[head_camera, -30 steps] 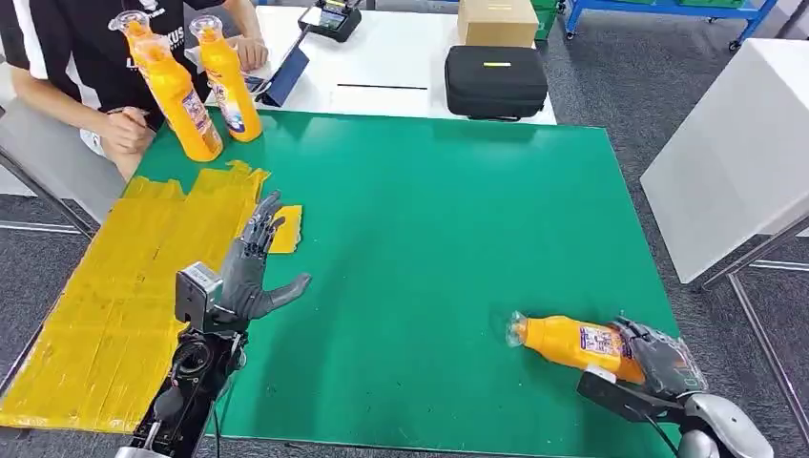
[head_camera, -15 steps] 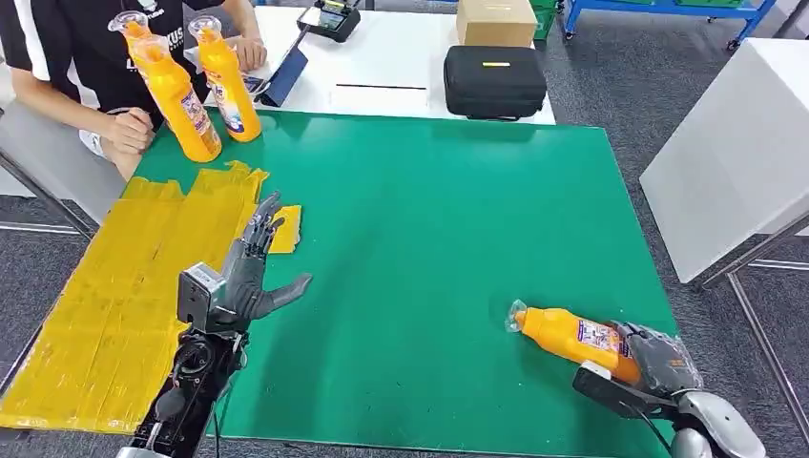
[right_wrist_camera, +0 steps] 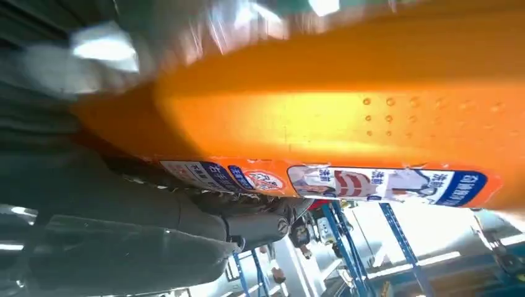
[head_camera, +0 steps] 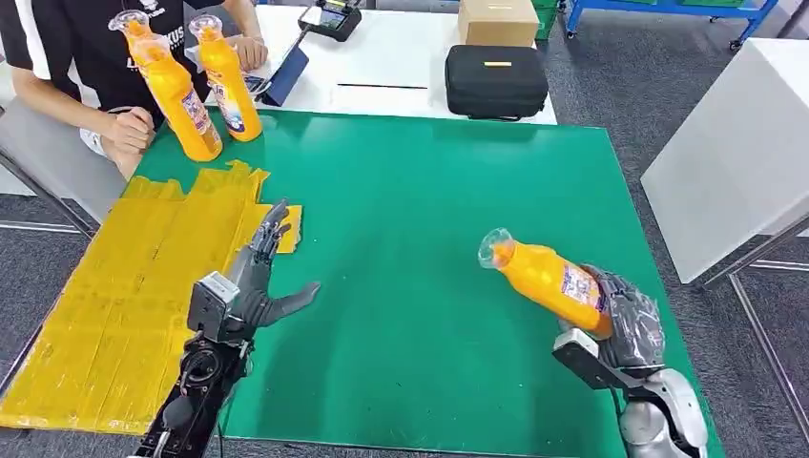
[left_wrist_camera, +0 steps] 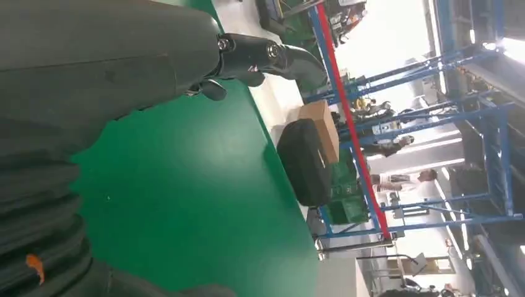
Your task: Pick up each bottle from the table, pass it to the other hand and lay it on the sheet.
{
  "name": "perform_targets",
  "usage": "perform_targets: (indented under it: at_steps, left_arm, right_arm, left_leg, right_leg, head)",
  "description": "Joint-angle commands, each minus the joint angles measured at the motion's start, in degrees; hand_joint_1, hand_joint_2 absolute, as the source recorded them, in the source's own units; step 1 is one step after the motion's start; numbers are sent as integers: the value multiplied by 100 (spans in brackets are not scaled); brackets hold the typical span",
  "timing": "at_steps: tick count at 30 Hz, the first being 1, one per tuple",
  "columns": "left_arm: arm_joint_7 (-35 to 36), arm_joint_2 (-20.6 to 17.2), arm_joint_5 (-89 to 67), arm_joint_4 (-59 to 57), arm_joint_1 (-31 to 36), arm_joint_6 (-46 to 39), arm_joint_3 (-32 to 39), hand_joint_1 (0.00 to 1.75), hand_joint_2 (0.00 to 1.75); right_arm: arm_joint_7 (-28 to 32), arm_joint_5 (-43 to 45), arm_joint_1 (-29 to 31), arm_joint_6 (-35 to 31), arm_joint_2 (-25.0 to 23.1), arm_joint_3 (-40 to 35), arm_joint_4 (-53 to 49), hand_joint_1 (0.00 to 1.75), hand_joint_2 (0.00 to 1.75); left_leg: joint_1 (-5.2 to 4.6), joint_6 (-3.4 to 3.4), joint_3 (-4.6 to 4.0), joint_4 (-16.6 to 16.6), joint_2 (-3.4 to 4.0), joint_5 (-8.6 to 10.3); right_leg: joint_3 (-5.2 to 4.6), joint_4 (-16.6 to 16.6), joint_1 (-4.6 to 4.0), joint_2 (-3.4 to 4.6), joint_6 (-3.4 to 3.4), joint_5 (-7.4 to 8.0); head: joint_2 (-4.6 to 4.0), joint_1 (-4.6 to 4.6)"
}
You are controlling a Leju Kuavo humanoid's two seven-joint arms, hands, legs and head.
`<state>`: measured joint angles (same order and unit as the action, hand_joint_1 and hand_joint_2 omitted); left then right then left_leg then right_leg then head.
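Nearest the robot, the right hand [head_camera: 628, 327] is gripping the base end of an orange bottle [head_camera: 545, 277], holding it clear of the green table [head_camera: 429, 210] with its clear-capped neck slanting up and toward the middle. The grip is sitting low on the body, so most of the bottle's length is hanging out beyond the fingers; judging from that, the main risk is the bottle pivoting or sliding in the hand as the arm is swinging across, and the right wrist view is showing a smooth orange wall and glossy label [right_wrist_camera: 328, 182] against the fingers, which probably offer little friction. Across from it, the left hand [head_camera: 256, 284] is hovering over the table's near-left part with fingers spread apart and holding nothing, right at the edge of the yellow sheet [head_camera: 124, 296]. If the 2 hands are meeting with the neck angled like this, the left fingers could be knocking the cap instead of wrapping the body, and an early release could be dropping the bottle onto the table short of the sheet. Farther back, 3 upright bottles [head_camera: 196, 81] are standing beside a seated person [head_camera: 86, 57], close enough that a wide placing sweep might be tipping them.
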<state>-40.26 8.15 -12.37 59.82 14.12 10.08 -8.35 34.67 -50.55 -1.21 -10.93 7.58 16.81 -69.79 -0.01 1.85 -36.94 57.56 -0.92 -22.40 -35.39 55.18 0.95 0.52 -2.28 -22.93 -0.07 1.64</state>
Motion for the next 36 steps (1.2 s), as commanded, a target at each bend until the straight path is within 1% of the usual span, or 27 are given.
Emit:
perform_targets:
  at_steps: [1,2,3,6,7,9,10,11,12,14,15,16,17,20,21,22,23,25,26,27,28,29,31,32,33,35,36]
  left_arm:
    - [26,-9,-17,-52,75,24,110,0,175]
    - [26,-9,-17,-52,75,24,110,0,175]
    - [26,-15,-27,-7,67,36,98,0,175]
    - [26,-4,-72,94,53,40,-1,0,175]
    - [26,11,-78,44,90,64,-19,0,175]
    - [26,52,-13,-28,181,208,-70,0,175]
    - [26,74,14,-70,231,277,-103,0,175]
    - [26,103,54,-116,275,352,-116,0,175]
    - [26,133,49,-160,323,410,-136,0,175]
    - [65,184,41,-224,420,494,-163,0,175]
    - [150,186,23,-249,487,566,-229,0,175]
    - [232,197,28,-278,546,618,-281,0,175]
    - [484,212,137,-399,667,850,-357,0,175]
    - [784,287,326,-742,917,982,-472,0,175]
    - [800,302,378,-803,966,1028,-492,0,175]
    - [826,331,489,-880,1023,1116,-483,0,175]
    - [873,372,600,-958,1113,1192,-488,0,175]
    - [915,394,632,-1004,1179,1163,-519,0,175]
    - [952,407,661,-1029,1213,1141,-547,0,175]
    - [967,412,672,-1030,1222,1124,-564,0,175]
    - [981,413,686,-1023,1221,1110,-580,0,175]
    - [984,416,689,-1017,1216,1103,-587,0,175]
    - [992,406,705,-1001,1203,1096,-600,0,175]
    - [993,402,708,-998,1200,1096,-603,0,175]
    - [993,399,709,-999,1196,1096,-602,0,175]
    - [993,399,709,-999,1196,1096,-602,0,175]
    - [993,398,710,-999,1196,1096,-602,0,175]
  right_arm:
    - [7,55,207,-50,-298,-167,-14,175,175]
    - [7,55,207,-50,-298,-167,-14,175,175]
    - [65,152,217,-119,-335,-134,-24,175,175]
    - [45,239,524,-395,-744,-183,131,175,175]
    - [-2,243,615,-418,-843,-226,198,175,175]
    - [-127,213,779,-583,-1029,-295,349,175,175]
    - [-106,307,841,-647,-1122,-297,387,175,175]
    - [48,606,905,-639,-1215,-295,429,175,175]
    - [225,1039,995,-507,-1301,-342,488,175,175]
    - [433,1555,1202,-307,-1405,-503,729,175,175]
    - [533,1840,1341,-195,-1458,-591,921,175,175]
    - [533,2011,1432,-208,-1479,-761,1044,175,175]
    - [533,2422,1518,-37,-1514,-1058,1126,175,175]
    - [533,2742,1837,-44,-1665,-1606,1572,175,175]
    - [533,2845,1886,-8,-1695,-1707,1599,175,175]
    - [533,3058,1943,175,-1734,-1816,1613,175,175]
    - [533,3219,2064,299,-1799,-1968,1707,175,175]
    - [533,3350,2210,422,-1882,-2041,1919,175,175]
    - [517,3442,2356,529,-1966,-2026,2155,175,175]
    - [430,3539,2435,562,-2028,-1969,2232,175,175]
    - [278,3618,2494,590,-2072,-1923,2286,175,175]
    - [231,3623,2531,591,-2087,-1929,2279,175,175]
    - [210,3628,2526,603,-2070,-1943,2256,175,175]
    - [214,3627,2515,608,-2058,-1945,2252,175,175]
    - [217,3626,2507,609,-2046,-1944,2253,175,175]
    - [217,3626,2507,609,-2046,-1944,2253,175,175]
    - [218,3624,2498,610,-2037,-1943,2256,175,175]
  left_leg:
    - [1,-10,30,-1,22,-16]
    - [0,-8,23,-1,18,-13]
    - [-2,-12,38,-1,24,-21]
    - [0,-10,22,-1,25,-13]
    - [-1,-14,39,0,34,-22]
    - [1,-15,39,-1,46,-22]
    - [4,-11,22,-2,35,-13]
    - [2,-16,44,-1,46,-22]
    - [4,-12,27,-2,32,-12]
    - [5,-18,49,2,34,-22]
    - [6,-13,35,0,31,-13]
    - [6,-15,48,3,44,-20]
    - [7,-11,32,1,40,-12]
    - [6,-13,46,3,46,-18]
    - [6,-9,28,0,35,-6]
    - [6,-11,40,1,41,-11]
    - [7,-7,25,1,35,-4]
    - [3,-14,46,4,46,-15]
    - [6,-9,26,1,30,-4]
    - [6,-15,49,4,42,-17]
    - [5,-7,23,-1,29,-2]
    - [5,-10,40,0,33,-10]
    - [6,-4,20,-2,18,1]
    - [6,-8,39,0,22,-9]
    - [4,-4,21,-3,15,1]
    - [5,-10,52,1,24,-17]
    - [4,-7,35,-1,19,-8]
  right_leg:
    - [25,-3,-3,13,10,-9]
    - [18,-2,-2,11,9,-7]
    - [31,0,-1,14,12,-13]
    - [15,-2,-3,18,10,-5]
    - [29,1,-3,24,15,-12]
    - [26,0,-5,36,16,-7]
    - [14,-4,-7,27,11,0]
    - [29,0,-6,32,17,-8]
    - [16,-3,-7,20,12,-2]
    - [36,2,-8,20,18,-14]
    - [23,-1,-7,20,13,-6]
    - [32,2,-8,30,15,-10]
    - [20,-1,-8,30,11,-2]
    - [31,2,-8,34,15,-6]
    - [16,0,-6,26,11,1]
    - [28,1,-7,29,15,-3]
    - [14,0,-7,27,11,2]
    - [28,8,-5,33,17,-7]
    - [15,3,-6,20,12,0]
    - [34,8,-8,28,18,-10]
    - [12,1,-6,20,10,2]
    - [28,2,-7,21,13,-6]
    - [12,0,-5,10,7,1]
    - [29,2,-6,11,11,-8]
    - [13,0,-3,7,7,-1]
    - [42,4,-5,10,14,-16]
    - [27,2,-3,8,10,-8]
  head:
    - [0,0]
    - [0,2]
    - [0,0]
    - [0,0]
    - [0,0]
    - [0,0]
    - [0,0]
    - [0,2]
    - [0,2]
    - [0,0]
    - [0,0]
    - [0,0]
    - [0,0]
    - [0,0]
    - [0,-2]
    - [0,-2]
    - [0,0]
    - [0,0]
    - [0,0]
    - [0,0]
    - [0,0]
    - [0,0]
    - [0,0]
    - [0,0]
    - [0,0]
    - [0,-2]
    - [0,0]
